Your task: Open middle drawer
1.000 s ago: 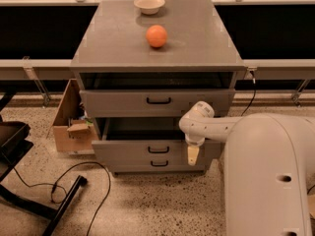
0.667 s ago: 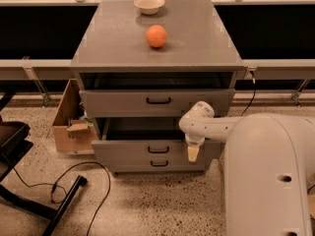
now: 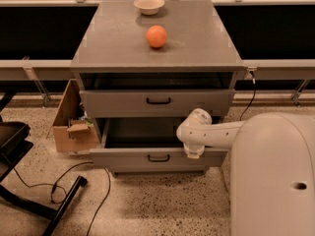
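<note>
The middle drawer (image 3: 123, 158) is standing pulled well out of the grey cabinet. Its shallow grey box is lying open to view, and its small black handle (image 3: 158, 158) is sitting at the middle of the flat front. The end effector (image 3: 192, 152) is hanging at the top edge of that front, between the handle and the front's right end. It is partly open, but whether it is touching the drawer cannot be told. The white arm (image 3: 219, 133) is reaching in from the robot's body (image 3: 275, 176) at the lower right. Above, the top drawer (image 3: 113, 103) is sitting slightly out of the cabinet. On the surface (image 3: 206, 43), an orange (image 3: 156, 36) is resting near the centre, and a small white bowl (image 3: 149, 5) is sitting at the middle of the far edge. A cardboard box (image 3: 66, 132) is standing on the floor beside the cabinet, on the picture's left.
</note>
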Action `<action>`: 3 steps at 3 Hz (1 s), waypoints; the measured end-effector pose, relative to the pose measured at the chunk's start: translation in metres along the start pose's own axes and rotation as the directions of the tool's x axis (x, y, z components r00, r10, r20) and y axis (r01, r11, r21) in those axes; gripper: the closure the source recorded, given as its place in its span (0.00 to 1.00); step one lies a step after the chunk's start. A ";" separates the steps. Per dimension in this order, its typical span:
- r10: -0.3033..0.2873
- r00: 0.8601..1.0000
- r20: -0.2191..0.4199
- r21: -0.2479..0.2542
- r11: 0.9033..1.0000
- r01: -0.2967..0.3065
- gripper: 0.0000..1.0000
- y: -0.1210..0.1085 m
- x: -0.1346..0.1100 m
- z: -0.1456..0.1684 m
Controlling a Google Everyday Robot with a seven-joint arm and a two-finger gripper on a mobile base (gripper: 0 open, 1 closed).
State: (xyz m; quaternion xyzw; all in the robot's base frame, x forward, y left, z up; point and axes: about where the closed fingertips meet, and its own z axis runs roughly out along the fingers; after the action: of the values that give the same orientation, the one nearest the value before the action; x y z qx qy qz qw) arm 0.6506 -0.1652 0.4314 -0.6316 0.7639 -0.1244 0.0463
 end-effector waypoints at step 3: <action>-0.031 0.999 -0.044 -0.057 0.998 0.028 1.00 0.038 0.008 -0.016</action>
State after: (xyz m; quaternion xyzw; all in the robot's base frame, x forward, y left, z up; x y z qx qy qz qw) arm 0.6090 -0.1643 0.4376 -0.6408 0.7586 -0.1174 0.0095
